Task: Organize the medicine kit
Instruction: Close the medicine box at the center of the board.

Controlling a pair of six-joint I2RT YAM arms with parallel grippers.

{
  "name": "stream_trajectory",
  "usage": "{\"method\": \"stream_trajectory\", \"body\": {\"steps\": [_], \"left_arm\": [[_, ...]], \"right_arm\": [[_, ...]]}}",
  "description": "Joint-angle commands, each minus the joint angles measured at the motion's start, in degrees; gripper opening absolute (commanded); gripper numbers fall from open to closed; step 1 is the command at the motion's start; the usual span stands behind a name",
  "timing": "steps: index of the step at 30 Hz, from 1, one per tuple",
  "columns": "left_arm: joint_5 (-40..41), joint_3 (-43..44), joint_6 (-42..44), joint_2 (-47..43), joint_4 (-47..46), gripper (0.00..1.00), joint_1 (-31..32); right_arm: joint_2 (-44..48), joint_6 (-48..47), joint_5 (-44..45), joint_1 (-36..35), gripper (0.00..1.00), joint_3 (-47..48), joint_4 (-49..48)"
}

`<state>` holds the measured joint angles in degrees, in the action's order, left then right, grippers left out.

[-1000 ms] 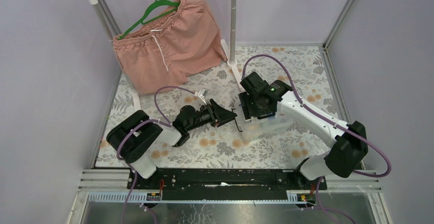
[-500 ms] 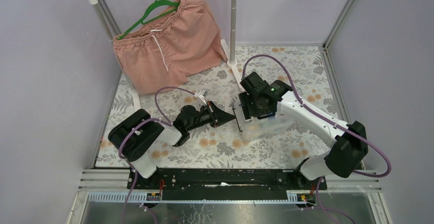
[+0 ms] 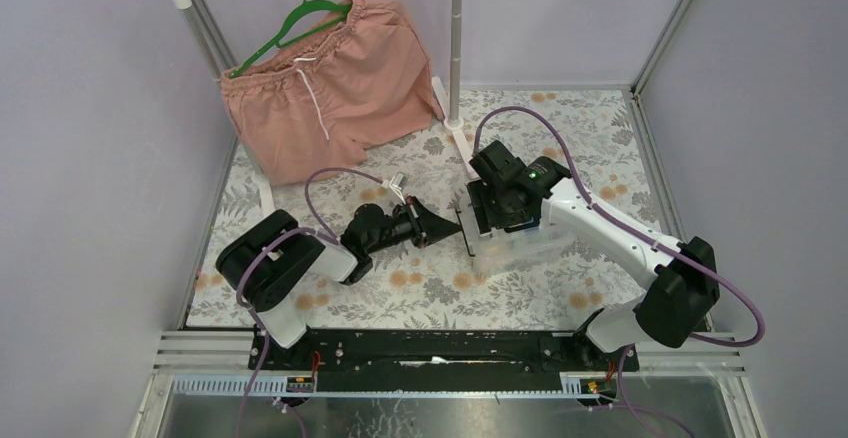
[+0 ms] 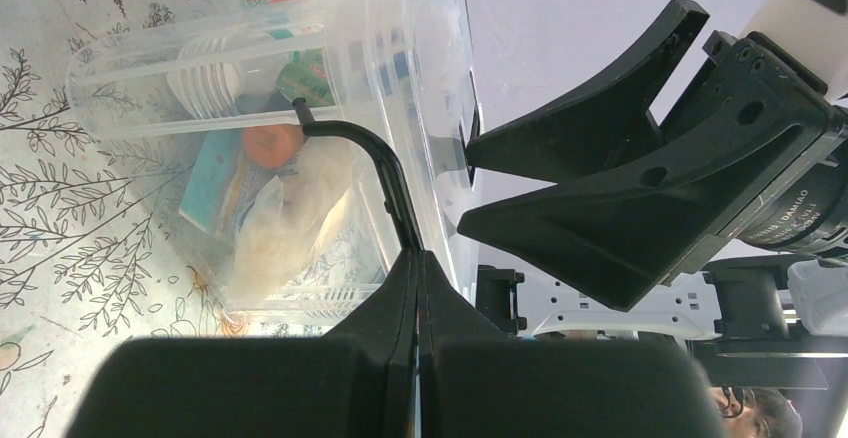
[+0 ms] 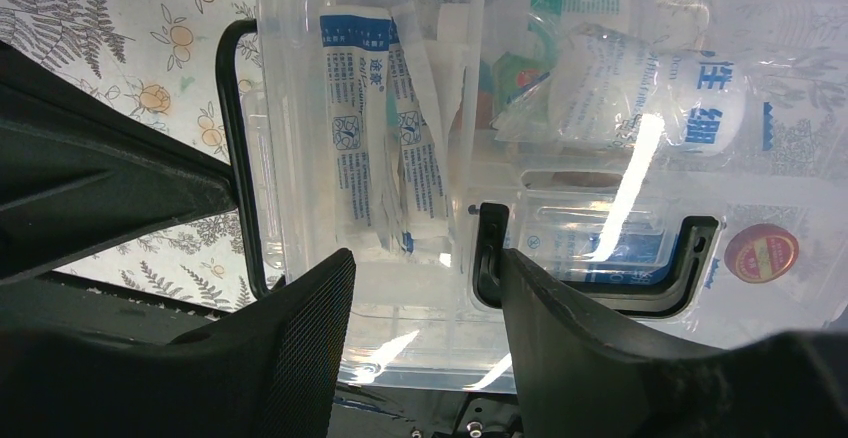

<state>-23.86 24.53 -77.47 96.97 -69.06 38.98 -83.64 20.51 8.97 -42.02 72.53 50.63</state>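
Two robot arms meet at the medicine kit, a clear plastic box that sits on the floral table cover just right of centre in the overhead view. The left gripper reaches in from the left and has its fingers pinched tight on the thin black end handle. Judging by the pose, this is to steady the box or swing that handle clear while the other arm works from above.

The right gripper hangs directly over the clear lid, jaws spread wide and holding nothing. Its two fingers fill the lower edge of the right wrist view. One fingertip lies just beside the end of a second black U-shaped handle, which is folded flat on the lid. Whether either finger actually presses on the plastic cannot be told.

Through the lid, blue-printed sachets stand packed at the left of the box, and a wrapped bandage roll lies toward the upper right. The lid looks shut, so the open jaws appear set to take the flat handle or lift the lid.
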Motion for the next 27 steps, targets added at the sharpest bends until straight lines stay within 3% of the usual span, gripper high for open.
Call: {"method": "stream_trajectory", "body": {"steps": [1,8,27], "left_arm": [[-0.5,3.6,0.0,1.2,-3.9,0.00,0.7],[-0.8,3.9,0.0,1.5,-3.9,0.00,0.8],[-0.8,6.2,0.1,2.8,-4.0,0.00,1.9]], "right_arm": [[-4.5,0.7,-5.0,-1.5,0.61,-4.1,2.1],[-6.0,0.5,0.0,-2.7,0.58,-3.9,3.7],[-7.0,0.8,-1.9,-3.2,0.57,-5.7,2.0]]}}
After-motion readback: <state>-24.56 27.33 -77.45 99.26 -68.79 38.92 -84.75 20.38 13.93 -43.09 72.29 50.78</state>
